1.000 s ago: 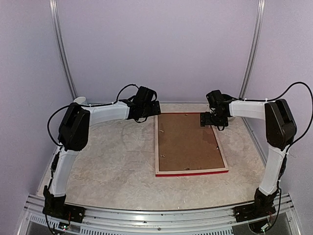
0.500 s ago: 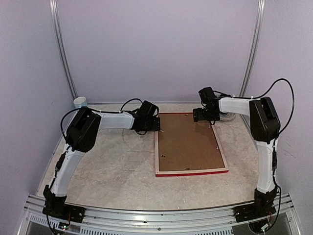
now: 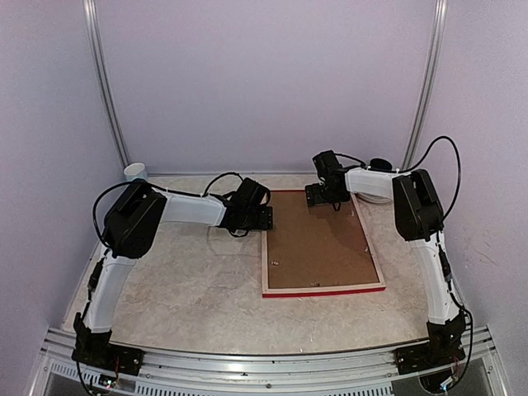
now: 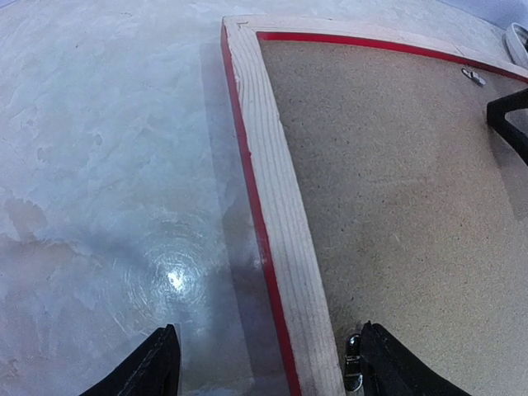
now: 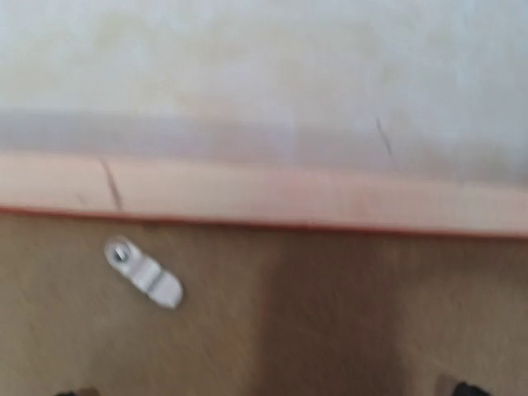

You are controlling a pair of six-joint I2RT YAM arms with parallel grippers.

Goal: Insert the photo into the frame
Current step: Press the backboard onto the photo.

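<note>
- Top view: the frame (image 3: 323,290) lay face down on the worktop (image 3: 190,272), toward 3 o'clock from its middle, with a brown backing board (image 3: 318,239) filling it.
- The left claw (image 3: 262,218) sat low at the frame's 10 o'clock corner. The right claw (image 3: 318,196) sat at its 12 o'clock edge. From here I could not tell how far either was open.
- The photo showed in no view. Whether it lay under the board, I could not tell.
- A small white cup (image 3: 134,172) stood at the worktop's 10 o'clock corner, well apart.
- Left wrist view: this showed what the top view hid. The left claw (image 4: 268,371) stood partly open, its fingers (image 4: 157,367) astride the pale wooden rail (image 4: 280,206), holding nothing.
- A metal clip (image 4: 473,77) lay on the board near 2 o'clock.
- Right wrist view: blurred. The far rail (image 5: 264,198) ran across, and a turn clip (image 5: 144,274) sat on the board at 8 o'clock. The right claw was fully open and empty, only its tips showing at the bottom corners.
- Handling: the frame looked stiff, light and thin-railed, best pinched across a rail. The board probably needs its clips turned before it will lift.
</note>
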